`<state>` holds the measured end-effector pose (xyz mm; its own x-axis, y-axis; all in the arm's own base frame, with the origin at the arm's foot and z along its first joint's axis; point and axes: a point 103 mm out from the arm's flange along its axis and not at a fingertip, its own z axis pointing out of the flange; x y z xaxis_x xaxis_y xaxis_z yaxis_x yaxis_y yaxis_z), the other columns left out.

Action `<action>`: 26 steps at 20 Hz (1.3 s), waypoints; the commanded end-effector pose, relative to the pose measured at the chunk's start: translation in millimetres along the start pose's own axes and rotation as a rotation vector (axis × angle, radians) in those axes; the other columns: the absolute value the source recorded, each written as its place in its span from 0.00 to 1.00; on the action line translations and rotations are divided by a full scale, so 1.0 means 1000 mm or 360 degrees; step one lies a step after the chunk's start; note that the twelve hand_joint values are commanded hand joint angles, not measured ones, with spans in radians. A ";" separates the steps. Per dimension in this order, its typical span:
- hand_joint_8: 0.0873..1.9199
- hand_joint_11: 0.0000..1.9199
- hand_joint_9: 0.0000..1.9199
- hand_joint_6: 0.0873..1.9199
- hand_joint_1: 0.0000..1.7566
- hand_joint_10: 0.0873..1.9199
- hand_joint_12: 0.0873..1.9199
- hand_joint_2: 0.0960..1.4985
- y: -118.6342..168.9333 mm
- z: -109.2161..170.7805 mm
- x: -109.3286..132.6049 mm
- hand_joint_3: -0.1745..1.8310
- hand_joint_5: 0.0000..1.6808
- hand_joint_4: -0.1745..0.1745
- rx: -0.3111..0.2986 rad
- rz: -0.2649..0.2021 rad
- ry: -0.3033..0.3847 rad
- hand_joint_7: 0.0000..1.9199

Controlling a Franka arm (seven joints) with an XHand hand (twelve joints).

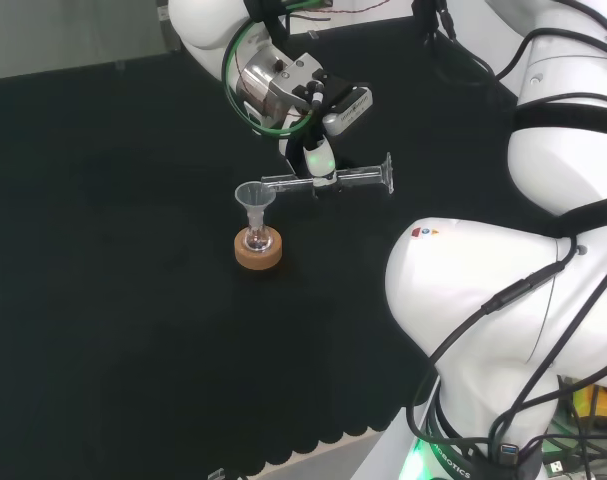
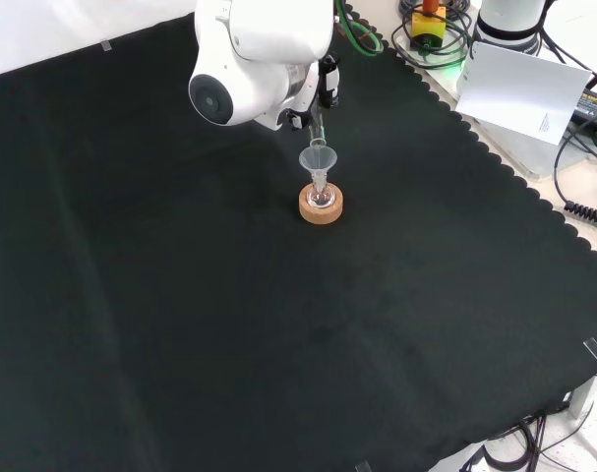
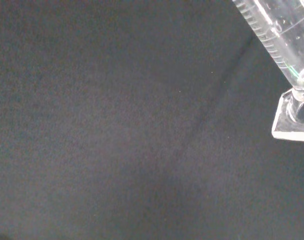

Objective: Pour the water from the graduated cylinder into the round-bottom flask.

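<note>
Holding graduated cylinder point(image 1: 328, 180) level | hand point(image 1: 318, 155) wrapped around middle | mouth over funnel point(image 1: 253, 196)

My graduated cylinder point(image 1: 333, 179) and funnel point(image 1: 254, 197) look clear and glossy; the stand point(image 1: 258, 252) is cork, the cloth point(image 2: 180, 324) matt black.
</note>
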<state>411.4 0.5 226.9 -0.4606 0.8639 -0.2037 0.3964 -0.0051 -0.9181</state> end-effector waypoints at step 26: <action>0.54 0.62 0.74 0.54 0.71 0.00 0.40 0.74 -0.006 0.001 -0.002 0.09 0.54 0.00 -0.0395 -0.0112 0.0093 0.50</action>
<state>407.3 0.4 231.8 -0.4531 0.8776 -0.1568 0.4922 0.0997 -0.8648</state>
